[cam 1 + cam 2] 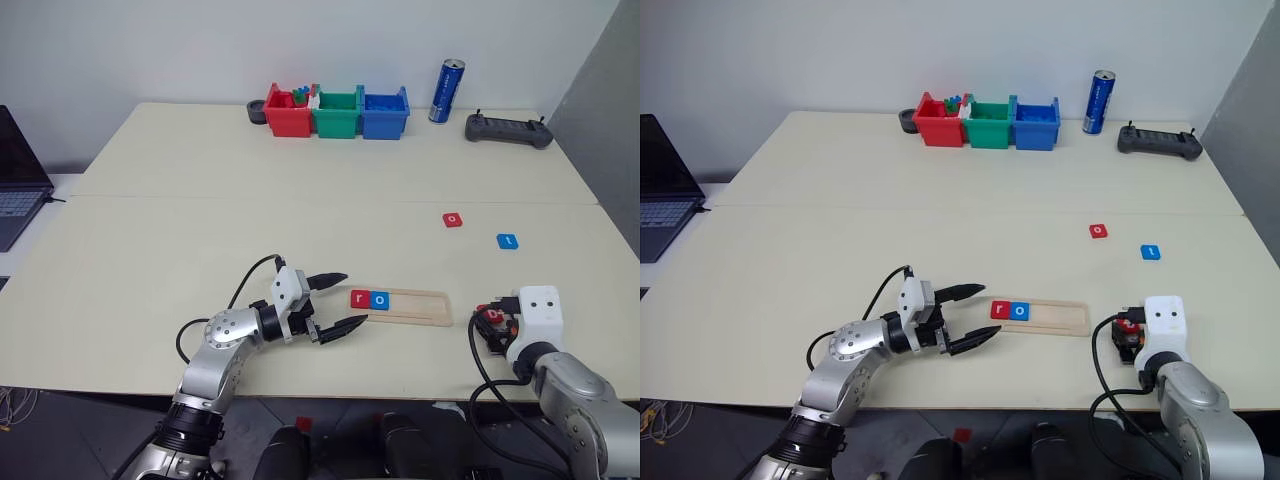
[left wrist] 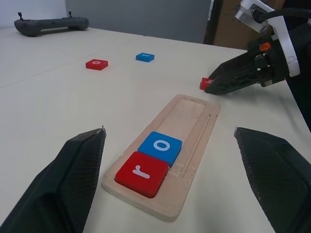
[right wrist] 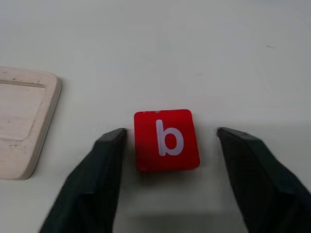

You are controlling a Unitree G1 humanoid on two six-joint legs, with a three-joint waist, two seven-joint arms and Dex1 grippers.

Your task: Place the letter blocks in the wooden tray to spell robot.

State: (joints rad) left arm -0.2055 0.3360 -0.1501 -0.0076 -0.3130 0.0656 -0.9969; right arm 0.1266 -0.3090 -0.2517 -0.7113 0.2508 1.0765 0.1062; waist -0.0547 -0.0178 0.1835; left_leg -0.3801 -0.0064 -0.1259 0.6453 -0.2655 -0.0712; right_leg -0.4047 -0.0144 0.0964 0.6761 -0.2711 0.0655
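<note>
1. wooden tray (image 1: 420, 306) lying flat on the cream table (image 1: 200, 220), near its front edge, long side running left to right.
2. red "r" tile (image 1: 360, 298) and blue "o" tile (image 1: 380, 300) seated side by side and touching at the tray's left end; rest of the groove bare.
3. left gripper (image 1: 334, 302) level, aimed at the tray's left end, fingers spread wide, holding nothing, tips just short of the wood.
4. right gripper (image 3: 167, 141) angled down at the table just right of the tray, fingers apart on either side of the red "b" tile (image 3: 166, 139), a slim gap at each side, not pinching it.
5. "b" tile flat on the table, close beside the tray's right end, not touching it.
6. red "o" tile (image 1: 453, 219) and blue "t" tile (image 1: 507, 241) loose on the table farther back on the right, apart from each other and well away from the tray.
</note>
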